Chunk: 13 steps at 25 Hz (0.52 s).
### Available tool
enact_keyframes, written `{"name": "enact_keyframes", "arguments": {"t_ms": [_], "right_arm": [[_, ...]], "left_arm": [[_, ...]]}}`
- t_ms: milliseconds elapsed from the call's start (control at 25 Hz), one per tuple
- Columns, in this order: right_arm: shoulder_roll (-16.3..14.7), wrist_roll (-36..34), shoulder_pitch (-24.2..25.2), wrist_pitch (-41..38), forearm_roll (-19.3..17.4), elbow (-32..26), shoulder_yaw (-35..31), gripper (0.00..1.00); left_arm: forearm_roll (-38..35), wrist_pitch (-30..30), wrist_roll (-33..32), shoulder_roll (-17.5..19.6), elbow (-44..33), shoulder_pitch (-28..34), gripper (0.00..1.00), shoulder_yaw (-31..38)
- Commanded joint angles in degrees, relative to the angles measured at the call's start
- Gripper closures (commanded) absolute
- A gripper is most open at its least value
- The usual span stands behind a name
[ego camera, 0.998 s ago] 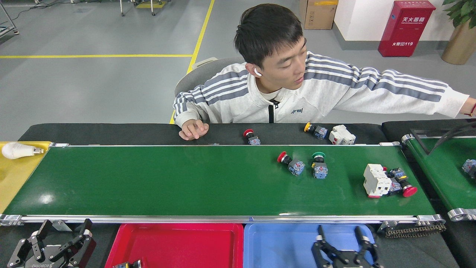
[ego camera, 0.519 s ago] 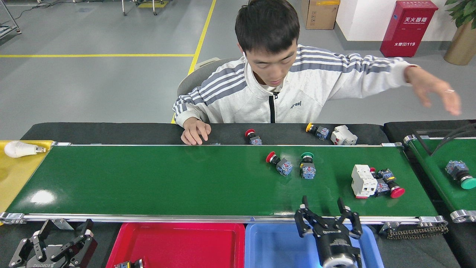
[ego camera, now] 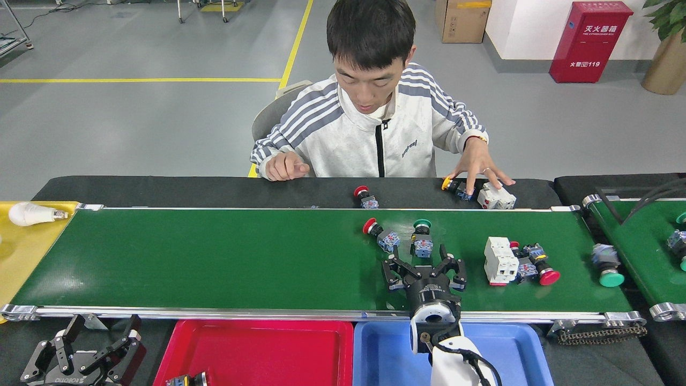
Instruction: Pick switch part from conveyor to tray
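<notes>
The conveyor (ego camera: pixel 214 257) runs across the head view. On it lie a red-capped switch part (ego camera: pixel 378 234) and a green-capped switch part (ego camera: pixel 422 239) side by side. Right of them a white breaker (ego camera: pixel 498 260) touches a second red-capped part (ego camera: pixel 537 266). Another green-capped part (ego camera: pixel 608 266) sits at the belt's right end. My right gripper (ego camera: pixel 423 261) hangs open over the belt, just on the near side of the first green-capped part, with nothing between its fingers. My left gripper (ego camera: pixel 86 355) rests open at the bottom left. A red tray (ego camera: pixel 257 348) and a blue tray (ego camera: pixel 383 354) stand below the belt's near rail.
A person sits behind the belt, one hand (ego camera: pixel 478 169) on parts lying on the black ledge (ego camera: pixel 161 190). Another red-capped part (ego camera: pixel 365 197) lies on that ledge. A bulb (ego camera: pixel 32 213) rests on the yellow surface at left. A second green belt (ego camera: pixel 638 241) angles in at right.
My right gripper moved from over the blue tray out over the belt. The parts rode left, and a green-capped part came onto the right end. The person's hand dropped to the ledge.
</notes>
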Motion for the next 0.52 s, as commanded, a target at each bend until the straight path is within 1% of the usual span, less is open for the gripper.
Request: {"name": "enact_keyframes", "arguments": {"t_ms": [0,80,120,160,240,279,319,359,399,479], "right_arm": [[0.5,-0.3,-2.7,0.1,-1.2,2.3,1.5,0.02],[0.5,-0.3,-4.1,0.2,-2.0,4.6,1.9,0.02],[0.5,-0.3,-4.5,0.1,-2.7,5.4,2.1,0.08],[0.5,-0.2,-4.6,0.0,-3.0,5.7,2.4,0.17],[0.5,0.0,-5.0,-0.2,-3.2,6.6,3.9,0.42],[0.5,0.0,-5.3,-0.2,-3.3,7.0,4.2,0.62],[0.5,0.1,-5.3,-0.4,-3.4,7.0,4.3,0.79],[0.5,0.1,-5.4,-0.5,-3.6,6.9,4.5,0.89],[0.5,0.2,-5.4,-0.5,-3.7,6.8,4.6,0.94],[0.5,-0.1,-5.3,-0.5,-3.7,6.2,5.2,0.96]], "left_arm": [[-0.1,-0.1,0.2,0.7,-0.5,-0.5,0.0,-1.1],[-0.1,-0.1,0.2,0.7,-0.5,-0.5,0.0,-1.2],[-0.1,-0.1,0.2,0.8,-0.5,-0.6,0.0,-1.2],[-0.1,-0.1,0.2,0.7,-0.5,-0.6,0.0,-1.2],[-0.1,0.0,0.2,0.7,-0.5,-0.6,0.0,-1.2],[-0.1,0.0,0.2,0.7,-0.5,-0.6,0.0,-1.2],[-0.1,0.1,0.2,0.7,-0.5,-0.6,0.0,-1.2],[-0.1,0.1,0.2,0.7,-0.5,-0.6,0.0,-1.1],[-0.1,0.2,0.2,0.7,-0.5,-0.7,0.0,-1.1],[-0.1,0.2,0.2,0.7,-0.5,-0.8,0.0,-1.1]]}}
